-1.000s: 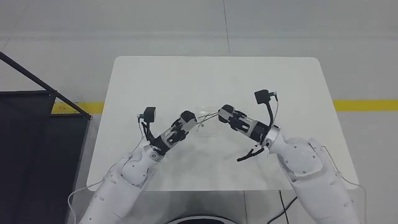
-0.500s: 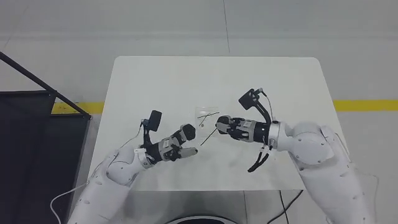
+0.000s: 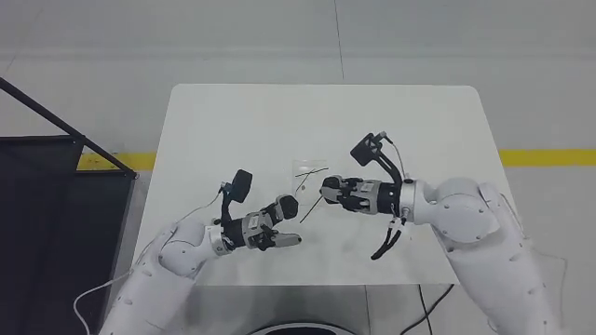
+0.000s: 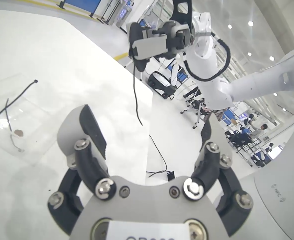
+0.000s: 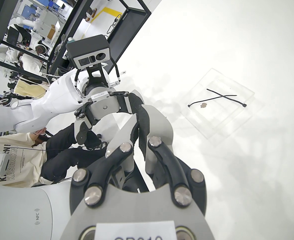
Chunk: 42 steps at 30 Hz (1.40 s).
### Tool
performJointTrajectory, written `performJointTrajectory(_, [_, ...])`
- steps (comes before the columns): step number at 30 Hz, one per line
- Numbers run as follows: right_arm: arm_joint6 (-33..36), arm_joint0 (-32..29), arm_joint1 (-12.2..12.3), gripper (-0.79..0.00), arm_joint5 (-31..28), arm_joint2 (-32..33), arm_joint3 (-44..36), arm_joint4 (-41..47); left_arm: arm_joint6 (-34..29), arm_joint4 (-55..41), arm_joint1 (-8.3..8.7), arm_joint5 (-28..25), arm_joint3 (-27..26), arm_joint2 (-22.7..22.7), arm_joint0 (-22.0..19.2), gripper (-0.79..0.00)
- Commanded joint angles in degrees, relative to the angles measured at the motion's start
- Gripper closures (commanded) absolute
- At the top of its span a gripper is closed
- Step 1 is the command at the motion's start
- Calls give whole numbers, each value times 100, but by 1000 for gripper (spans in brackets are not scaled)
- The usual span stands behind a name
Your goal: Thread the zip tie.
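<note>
Two zip ties (image 5: pixel 222 97) lie crossed on the tray (image 5: pixel 212 123).

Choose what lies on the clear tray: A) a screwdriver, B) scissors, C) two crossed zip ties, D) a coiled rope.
C: two black zip ties lie crossed on the tray.
</note>
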Motion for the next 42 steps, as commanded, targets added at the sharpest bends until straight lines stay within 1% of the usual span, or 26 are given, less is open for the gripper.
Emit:
performJointTrajectory(1, [-3,-21,7,0,-64,-31,-25,-66,96,146,0,69,-47,5,4,-785])
performJointTrajectory(3, [2,-18,12,0,-83,-64,-54,-123,231,338,-7,133,-68,18,-8,-773])
performJointTrajectory(4, [12,-6,14,0,-104,-82,-76,-147,302,408,-14,152,-68,41,-14,-699])
performJointTrajectory(6, [10,16,16,0,-121,-110,-90,-155,408,523,-25,142,-65,102,-44,-499])
performJointTrajectory(7, [9,28,17,0,-125,-121,-93,-151,455,577,-30,148,-59,126,-62,-419])
performJointTrajectory(8, [10,41,18,0,-138,-138,-100,-149,502,642,-35,164,-58,150,-82,-388])
performJointTrajectory(11, [14,81,18,0,-165,-192,-96,-159,639,793,-50,164,-43,223,-135,-329])
performJointTrajectory(16, [-7,133,19,0,-173,-279,-66,-208,983,1062,-75,215,-35,283,-182,-283])
performJointTrajectory(21, [1,159,27,0,-182,-322,-45,-234,1188,1214,-92,255,7,356,-224,-283])
performJointTrajectory(27, [11,178,42,0,-175,-344,-42,-251,1286,1310,-100,265,76,446,-281,-259])
performJointTrajectory(28, [0,177,44,0,-166,-345,-43,-243,1293,1315,-100,266,82,457,-288,-231])
performJointTrajectory(31, [-22,179,50,0,-148,-354,-49,-265,1307,1330,-96,265,102,479,-304,-197])
performJointTrajectory(35, [-36,185,58,0,-114,-367,-57,-287,1358,1326,-88,261,143,481,-304,-172])
performJointTrajectory(37, [-44,185,62,0,-107,-372,-61,-293,1374,1333,-83,253,156,481,-305,-148])
performJointTrajectory(40, [-39,192,68,0,-88,-385,-67,-312,1407,1332,-78,255,175,488,-304,-86])
performJointTrajectory(42, [-37,198,71,0,-75,-395,-64,-311,1425,1327,-75,256,180,495,-307,-15])
